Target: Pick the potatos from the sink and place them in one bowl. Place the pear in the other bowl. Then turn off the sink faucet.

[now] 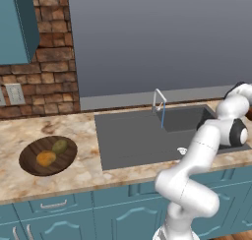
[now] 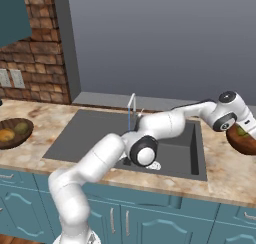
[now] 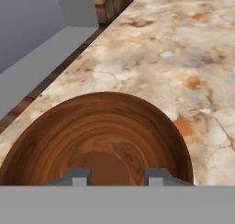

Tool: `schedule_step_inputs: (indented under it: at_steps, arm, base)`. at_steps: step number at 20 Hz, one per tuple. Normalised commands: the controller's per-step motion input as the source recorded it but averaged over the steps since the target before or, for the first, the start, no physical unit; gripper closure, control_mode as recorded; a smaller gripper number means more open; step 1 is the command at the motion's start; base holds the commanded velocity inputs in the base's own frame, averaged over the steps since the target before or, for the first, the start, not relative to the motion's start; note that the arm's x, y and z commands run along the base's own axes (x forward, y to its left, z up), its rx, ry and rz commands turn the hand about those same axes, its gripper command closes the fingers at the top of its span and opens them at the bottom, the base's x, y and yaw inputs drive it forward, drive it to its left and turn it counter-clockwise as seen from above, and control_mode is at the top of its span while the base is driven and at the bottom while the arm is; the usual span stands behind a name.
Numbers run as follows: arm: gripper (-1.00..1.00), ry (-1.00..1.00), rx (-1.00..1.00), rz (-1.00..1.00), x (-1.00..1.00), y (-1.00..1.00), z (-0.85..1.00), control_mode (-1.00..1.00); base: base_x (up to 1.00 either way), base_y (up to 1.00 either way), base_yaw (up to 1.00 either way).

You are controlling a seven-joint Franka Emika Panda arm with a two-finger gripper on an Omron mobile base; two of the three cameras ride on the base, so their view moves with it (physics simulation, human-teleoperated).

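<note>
The reddish-brown bowl (image 3: 98, 136) lies right under my gripper (image 3: 118, 177), on the counter right of the sink (image 2: 90, 138). The fingertips (image 3: 80, 176) stand a little apart with a sliver of green between them. In the right base view the pear (image 2: 241, 132) sits at that bowl's (image 2: 239, 143) mouth under my hand, so the gripper looks shut on it. The dark wooden bowl (image 1: 29, 160) on the left counter holds the golden-orange potato (image 1: 46, 158) and the olive-green potato (image 1: 60, 146). A thin blue stream of water falls from the faucet (image 1: 158, 99).
A grey wall ledge (image 3: 41, 67) runs just behind the reddish bowl. The marble counter (image 3: 183, 58) stretches on beyond it. Brick wall with outlets (image 1: 14, 93) rises behind the left counter. My arm crosses over the sink's (image 1: 133, 140) right side.
</note>
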Motion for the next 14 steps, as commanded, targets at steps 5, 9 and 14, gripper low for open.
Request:
schedule_step_inputs:
  at_steps: [5,9,14]
  arm:
    - [1.0,0.07,0.0,-0.05,0.11,0.0,-0.16,-1.0]
    - [1.0,0.03,0.0,-0.04,0.18,-0.03,-0.19,-1.0]
    - [-1.0,0.01,0.0,-0.01,0.18,-0.35,-0.1,-1.0]
  base:
    - [0.0,0.0,0.0]
    - [0.0,0.0,0.0]
    - [0.0,0.0,0.0]
